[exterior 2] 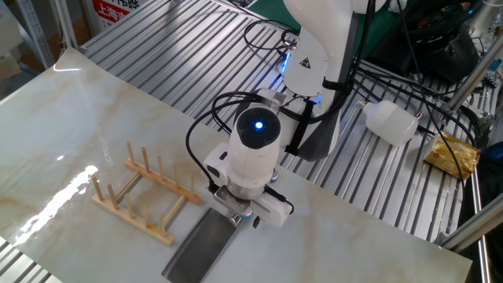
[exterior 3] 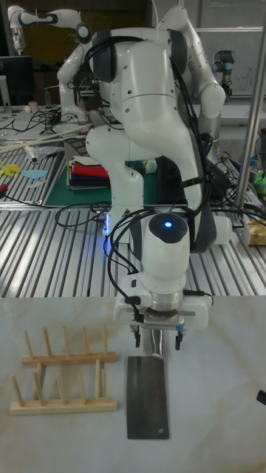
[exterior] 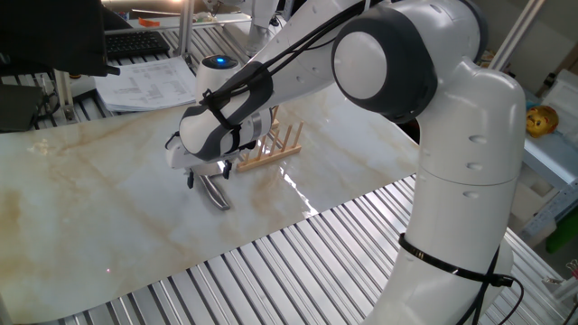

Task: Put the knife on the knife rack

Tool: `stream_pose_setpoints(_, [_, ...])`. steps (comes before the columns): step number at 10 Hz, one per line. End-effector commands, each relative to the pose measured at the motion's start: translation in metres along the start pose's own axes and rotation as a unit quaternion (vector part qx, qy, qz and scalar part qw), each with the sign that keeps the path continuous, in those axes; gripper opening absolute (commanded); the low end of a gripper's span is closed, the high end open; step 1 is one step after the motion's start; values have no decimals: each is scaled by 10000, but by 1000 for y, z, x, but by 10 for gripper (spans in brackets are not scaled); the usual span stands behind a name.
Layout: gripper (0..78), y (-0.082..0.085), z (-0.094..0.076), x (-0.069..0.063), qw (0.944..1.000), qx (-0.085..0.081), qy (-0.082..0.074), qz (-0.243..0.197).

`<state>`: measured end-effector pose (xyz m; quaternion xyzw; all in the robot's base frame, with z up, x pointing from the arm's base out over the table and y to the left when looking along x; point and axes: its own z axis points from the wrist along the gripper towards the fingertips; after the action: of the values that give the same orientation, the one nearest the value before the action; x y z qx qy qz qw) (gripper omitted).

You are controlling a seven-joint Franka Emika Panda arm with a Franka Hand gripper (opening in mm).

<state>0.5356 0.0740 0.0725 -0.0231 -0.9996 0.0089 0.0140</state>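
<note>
Lying flat on marble table (exterior 3: pixel 222 414), knife (exterior 3: pixel 147 397); hand (exterior 3: pixel 157 341) spread over handle; knife rack (exterior 3: pixel 63 374) beside

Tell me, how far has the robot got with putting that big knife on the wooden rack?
Barely begun. Nothing is finished: the knife lies flat on the marble table, beside the knife rack, which holds nothing. In hand: the gripper is down over the knife's handle end, though the fingers are still open and have not closed on it. Left to do: grasp, lift, carry it over and set it among the pegs.

Silver-grey knife (exterior 3: pixel 146 397), light-wood knife rack (exterior 3: pixel 63 375)
</note>
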Motion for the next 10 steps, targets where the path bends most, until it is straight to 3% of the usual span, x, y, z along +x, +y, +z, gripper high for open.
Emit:
stream_pose_setpoints(1, [774, 1, -28, -13, 9986, 153, -1, -510])
stream_pose_setpoints(10, [774, 1, -28, -14, 9983, 139, 5, -572])
